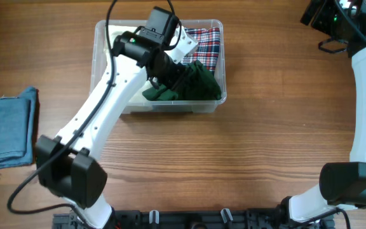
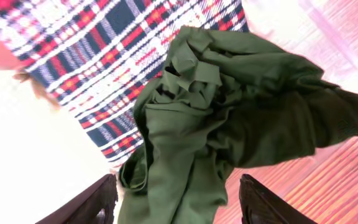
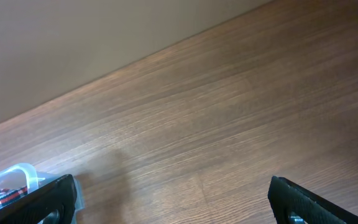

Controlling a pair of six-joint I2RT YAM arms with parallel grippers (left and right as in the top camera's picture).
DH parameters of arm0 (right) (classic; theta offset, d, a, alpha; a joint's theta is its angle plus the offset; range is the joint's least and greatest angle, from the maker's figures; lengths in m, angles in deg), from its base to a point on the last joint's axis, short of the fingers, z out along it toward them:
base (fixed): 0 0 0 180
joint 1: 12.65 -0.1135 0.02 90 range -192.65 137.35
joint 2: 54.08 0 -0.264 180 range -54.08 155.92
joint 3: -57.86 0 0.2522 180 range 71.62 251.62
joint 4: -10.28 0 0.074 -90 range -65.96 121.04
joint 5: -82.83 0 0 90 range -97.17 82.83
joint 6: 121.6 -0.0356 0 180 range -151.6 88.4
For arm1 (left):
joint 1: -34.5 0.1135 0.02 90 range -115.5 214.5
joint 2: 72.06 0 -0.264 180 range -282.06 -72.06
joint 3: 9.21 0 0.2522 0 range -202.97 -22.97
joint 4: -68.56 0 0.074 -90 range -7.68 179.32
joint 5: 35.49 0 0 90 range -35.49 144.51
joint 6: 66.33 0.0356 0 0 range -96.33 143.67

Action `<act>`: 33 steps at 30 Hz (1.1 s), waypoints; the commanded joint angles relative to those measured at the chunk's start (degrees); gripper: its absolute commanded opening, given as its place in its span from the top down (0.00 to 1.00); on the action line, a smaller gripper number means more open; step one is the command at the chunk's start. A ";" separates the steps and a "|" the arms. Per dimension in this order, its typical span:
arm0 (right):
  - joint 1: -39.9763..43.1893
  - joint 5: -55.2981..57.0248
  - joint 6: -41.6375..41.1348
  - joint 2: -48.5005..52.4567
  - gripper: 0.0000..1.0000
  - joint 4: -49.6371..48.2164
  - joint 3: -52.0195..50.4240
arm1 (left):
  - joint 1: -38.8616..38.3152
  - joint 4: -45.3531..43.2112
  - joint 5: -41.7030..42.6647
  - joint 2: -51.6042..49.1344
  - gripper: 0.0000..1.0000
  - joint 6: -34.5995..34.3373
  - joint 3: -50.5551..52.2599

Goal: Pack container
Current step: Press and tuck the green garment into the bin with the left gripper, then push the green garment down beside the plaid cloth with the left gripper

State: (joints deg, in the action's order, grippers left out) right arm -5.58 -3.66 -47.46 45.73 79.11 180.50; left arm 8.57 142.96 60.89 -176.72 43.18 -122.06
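The container [image 1: 100,57] is set at the far side of the table [image 1: 246,159]. It is judged light, stiff and slick, best taken by its thick rim. A plaid cloth [image 1: 208,41] and a crumpled green cloth [image 2: 229,124], both soft and limp, are lodged inside. The left pincer [image 2: 178,183] is held spread over the green cloth, with nothing pinched. The right pincer [image 3: 171,186] is spread wide, well apart. Folded denim [image 1: 5,127] is seen at the left edge. The container's opening is partly blocked by the left arm.
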 commanded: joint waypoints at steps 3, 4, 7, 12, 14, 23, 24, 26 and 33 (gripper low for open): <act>-0.02 0.79 -0.83 0.17 0.00 -0.17 -0.24 | 0.07 0.68 -4.17 0.57 0.36 -0.92 -0.90; -0.02 0.79 -0.83 0.17 0.00 -0.17 -0.24 | 0.07 0.52 -4.57 0.50 0.37 -0.90 -0.90; -0.02 0.79 -0.83 0.17 0.00 -0.17 -0.24 | 0.04 -0.35 -5.01 0.26 0.38 -0.90 -0.90; -0.02 0.79 -0.81 0.17 0.00 -0.15 -0.24 | 0.04 -1.42 -5.01 -0.81 0.38 -0.87 -0.87; -0.02 0.81 -0.85 0.17 0.00 -0.17 -0.24 | 0.04 -1.51 -4.98 -1.11 0.38 -0.92 -0.87; -0.02 0.79 -0.81 0.17 0.00 -0.15 -0.24 | 0.07 -2.62 -5.01 -1.11 0.32 -3.69 -0.90; -0.02 0.79 -0.83 0.17 0.00 -0.17 -0.24 | 0.07 -2.82 -5.14 -1.11 0.32 -3.72 -0.90; -0.02 0.79 -0.83 0.17 0.01 -0.15 -0.24 | 0.04 -3.26 -5.20 -1.11 0.30 -3.72 -0.90; -0.02 0.79 -0.83 0.17 0.00 -0.15 -0.24 | -0.22 -4.52 -5.16 -2.10 0.28 -3.69 -0.90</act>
State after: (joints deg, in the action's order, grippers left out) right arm -5.58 -3.66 -47.46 45.73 79.11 180.50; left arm 8.57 139.22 56.03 -177.14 40.23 -122.26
